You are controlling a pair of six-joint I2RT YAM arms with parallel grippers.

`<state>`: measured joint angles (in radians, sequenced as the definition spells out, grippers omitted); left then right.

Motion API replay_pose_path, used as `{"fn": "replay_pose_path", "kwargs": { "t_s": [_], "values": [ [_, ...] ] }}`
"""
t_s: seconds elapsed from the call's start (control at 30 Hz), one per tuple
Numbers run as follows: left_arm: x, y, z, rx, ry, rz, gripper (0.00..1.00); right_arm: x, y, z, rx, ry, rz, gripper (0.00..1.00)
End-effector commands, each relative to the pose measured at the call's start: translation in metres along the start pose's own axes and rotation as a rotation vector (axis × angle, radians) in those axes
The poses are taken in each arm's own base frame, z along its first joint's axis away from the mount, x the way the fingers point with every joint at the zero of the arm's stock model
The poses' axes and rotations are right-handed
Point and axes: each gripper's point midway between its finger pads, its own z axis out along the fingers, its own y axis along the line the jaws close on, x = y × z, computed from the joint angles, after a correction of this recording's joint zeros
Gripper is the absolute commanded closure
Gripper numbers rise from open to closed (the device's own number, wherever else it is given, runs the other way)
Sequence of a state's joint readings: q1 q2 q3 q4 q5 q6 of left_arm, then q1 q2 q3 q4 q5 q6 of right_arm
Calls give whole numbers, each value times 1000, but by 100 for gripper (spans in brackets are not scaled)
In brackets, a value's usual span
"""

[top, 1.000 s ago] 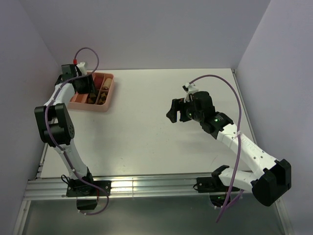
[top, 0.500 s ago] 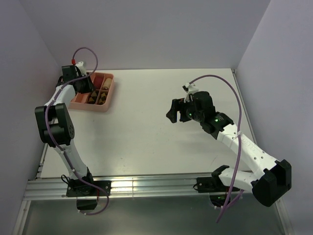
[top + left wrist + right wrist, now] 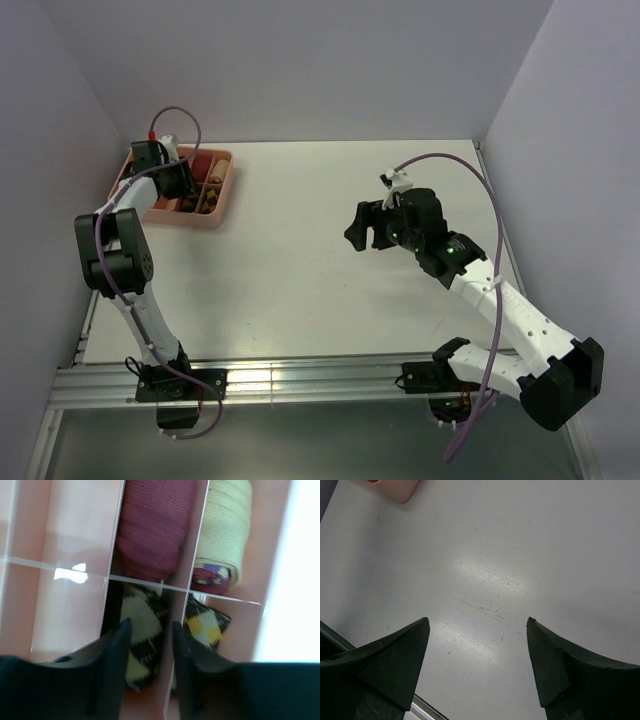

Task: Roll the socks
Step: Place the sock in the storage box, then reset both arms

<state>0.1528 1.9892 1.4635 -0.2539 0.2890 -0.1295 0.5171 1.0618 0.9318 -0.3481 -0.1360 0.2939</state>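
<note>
Since the earlier frame, the left gripper point(image 3: 150, 624) has shifted slightly over the pink tray point(image 3: 70, 530), and the right arm has edged a little to the right. The left gripper's fingers point(image 3: 114, 670) stand a narrow gap apart. Between their tips lies one argyle sock point(image 3: 142, 645), bundled in a tray compartment; whether the pads touch it cannot be told. The second argyle sock point(image 3: 207, 626) sits in the compartment just right of the fingers, past a divider. Beyond the fingertips, in the next row, lie a reddish roll point(image 3: 152, 527) and a beige roll point(image 3: 225, 530), side by side.

The right gripper point(image 3: 478, 622) is spread wide and holds nothing, hanging over the bare white table point(image 3: 520, 540). A corner of the tray shows far ahead of it to the left. Pale lilac walls point(image 3: 300, 60) enclose the table on three sides, and an aluminium rail point(image 3: 300, 380) runs along the near edge.
</note>
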Motion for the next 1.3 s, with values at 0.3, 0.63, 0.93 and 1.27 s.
{"fn": "replay_pose_path", "kwargs": {
  "t_s": [0.3, 0.63, 0.93, 1.27],
  "values": [
    [-156, -65, -270, -101, -584, -63, 27, -134, -13, -118, 253, -440, 28, 12],
    [-149, -74, -466, -310, -857, -164, 10, -201, -37, -271, 493, -887, 39, 0],
    [-112, -89, -578, -338, -1035, -175, 9, -199, -52, -346, 620, -1045, 4, 0],
    [-74, -76, -636, -322, -1231, -212, 9, -196, -48, -358, 588, -1070, -4, 0]
  ]
}}
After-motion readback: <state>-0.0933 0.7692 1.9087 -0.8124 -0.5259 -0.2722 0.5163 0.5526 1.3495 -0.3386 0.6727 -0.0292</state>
